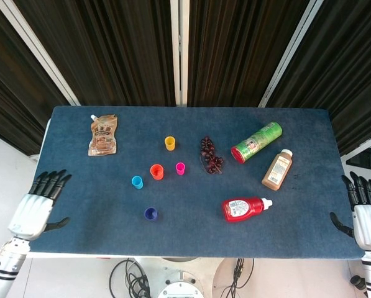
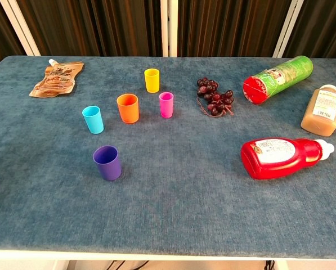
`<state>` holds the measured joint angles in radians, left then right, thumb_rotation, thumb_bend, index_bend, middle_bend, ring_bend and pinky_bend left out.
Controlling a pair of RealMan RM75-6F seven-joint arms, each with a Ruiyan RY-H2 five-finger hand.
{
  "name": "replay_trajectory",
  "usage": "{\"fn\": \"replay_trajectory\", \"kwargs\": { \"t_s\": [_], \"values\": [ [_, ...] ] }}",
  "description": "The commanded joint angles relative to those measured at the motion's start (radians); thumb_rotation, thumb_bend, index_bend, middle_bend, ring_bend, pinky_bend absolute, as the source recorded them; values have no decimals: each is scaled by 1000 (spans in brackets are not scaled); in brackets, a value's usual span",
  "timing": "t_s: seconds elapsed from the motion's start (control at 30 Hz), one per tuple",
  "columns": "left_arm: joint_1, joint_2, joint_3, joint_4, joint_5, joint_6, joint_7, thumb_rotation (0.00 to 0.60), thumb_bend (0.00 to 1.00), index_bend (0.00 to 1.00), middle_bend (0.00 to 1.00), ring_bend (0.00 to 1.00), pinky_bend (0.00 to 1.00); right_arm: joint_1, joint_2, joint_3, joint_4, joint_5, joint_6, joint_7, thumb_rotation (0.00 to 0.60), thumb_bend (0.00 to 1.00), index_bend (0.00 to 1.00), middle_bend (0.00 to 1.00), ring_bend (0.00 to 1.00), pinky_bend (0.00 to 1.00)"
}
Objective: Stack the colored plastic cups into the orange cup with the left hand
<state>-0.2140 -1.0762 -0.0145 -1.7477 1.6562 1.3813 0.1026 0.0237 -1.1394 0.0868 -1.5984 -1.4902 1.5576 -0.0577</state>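
Note:
The orange cup (image 1: pixel 156 171) (image 2: pixel 128 108) stands upright on the blue table, left of centre. Around it stand a yellow cup (image 1: pixel 169 143) (image 2: pixel 151 80), a pink cup (image 1: pixel 180 168) (image 2: pixel 166 104), a light blue cup (image 1: pixel 137 182) (image 2: pixel 93 119) and a purple cup (image 1: pixel 150 214) (image 2: pixel 107 162), all upright and apart. My left hand (image 1: pixel 39 203) hovers over the table's left edge, fingers spread, holding nothing. My right hand (image 1: pixel 365 213) is off the right edge, also spread and holding nothing. Neither hand shows in the chest view.
A brown pouch (image 1: pixel 102 135) lies at the back left. Dark grapes (image 1: pixel 210 155) lie right of the cups. Further right lie a green can (image 1: pixel 256 141), a brown juice bottle (image 1: pixel 277 169) and a red sauce bottle (image 1: pixel 243 208).

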Motion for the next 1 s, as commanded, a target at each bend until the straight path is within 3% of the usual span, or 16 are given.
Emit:
{"fn": "replay_trajectory", "kwargs": {
  "t_s": [0.03,0.43,0.67,1.0],
  "values": [
    [-65,-14,10,-47,57,-81,32,600,105,54,24,0,47,-3,0,1,0,6,2,5,600,170,0,0,0,0],
    [-263,-170,-14,-90,51,-362,163,600,106,76,35,0,99,-11,9,-4,-5,-5,12,21,600,170,0,0,0,0],
    [-330,-286,-23,-11,30,-425,151,600,119,133,88,6,163,-17,20,-10,3,-4,7,41,600,170,0,0,0,0],
    [-375,-349,-30,48,-49,-473,204,600,137,183,127,50,220,-38,25,-9,0,13,25,57,600,203,0,0,0,0]
  ]
}}
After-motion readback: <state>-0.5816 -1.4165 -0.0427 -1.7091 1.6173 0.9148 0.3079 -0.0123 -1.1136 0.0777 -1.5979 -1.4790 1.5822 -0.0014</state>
